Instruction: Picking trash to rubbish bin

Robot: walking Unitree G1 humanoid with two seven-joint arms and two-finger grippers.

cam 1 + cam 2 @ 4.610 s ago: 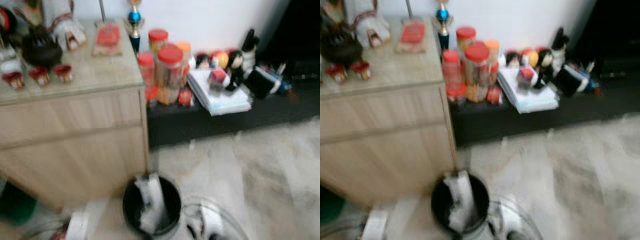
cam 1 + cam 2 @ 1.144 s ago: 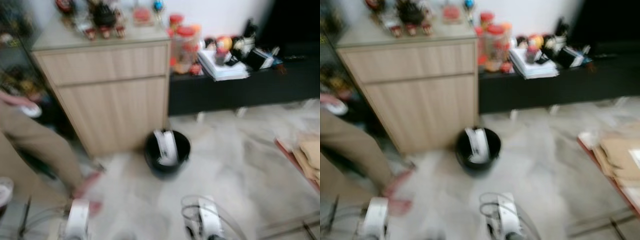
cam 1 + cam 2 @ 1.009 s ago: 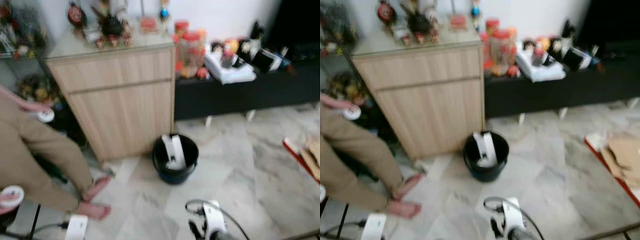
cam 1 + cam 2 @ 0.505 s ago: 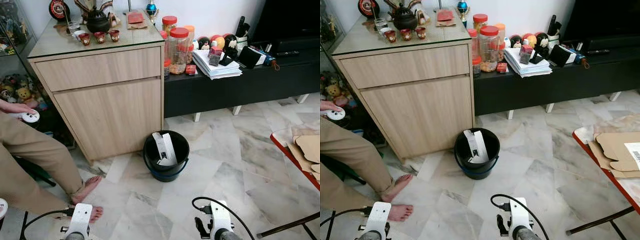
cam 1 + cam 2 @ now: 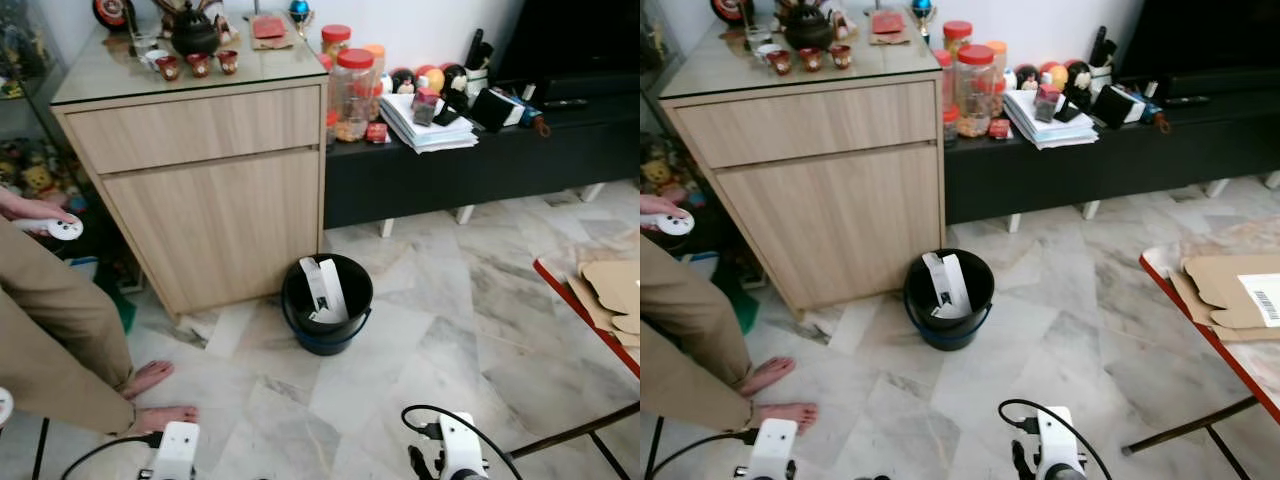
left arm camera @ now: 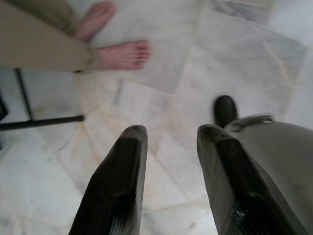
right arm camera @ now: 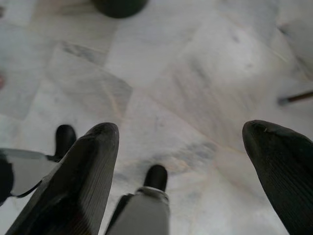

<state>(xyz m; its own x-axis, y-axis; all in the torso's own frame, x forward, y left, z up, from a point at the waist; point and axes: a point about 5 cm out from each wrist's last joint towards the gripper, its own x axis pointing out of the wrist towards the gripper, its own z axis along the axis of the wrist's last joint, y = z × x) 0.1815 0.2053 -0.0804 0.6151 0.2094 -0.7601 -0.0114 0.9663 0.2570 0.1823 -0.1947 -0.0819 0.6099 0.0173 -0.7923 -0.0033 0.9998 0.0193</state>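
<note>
Open marble floor (image 5: 470, 330) around the black bin (image 5: 327, 303), bounded on three sides.

The bin stands just beside the lower front corner of the wooden cabinet (image 5: 215, 200), its mouth open from above with white cardboard pieces (image 5: 322, 290) standing in it. A low black TV bench (image 5: 470, 165) closes the far side; a red-edged worktop (image 5: 1215, 330) with flattened cardboard projects from the right; a person's legs and bare feet (image 5: 150, 395) occupy the left. Floor between bin and robot is bare. Left claw (image 6: 168, 134) fingers narrowly parted, right claw (image 7: 181, 134) fingers spread wide, both above bare tile.
</note>
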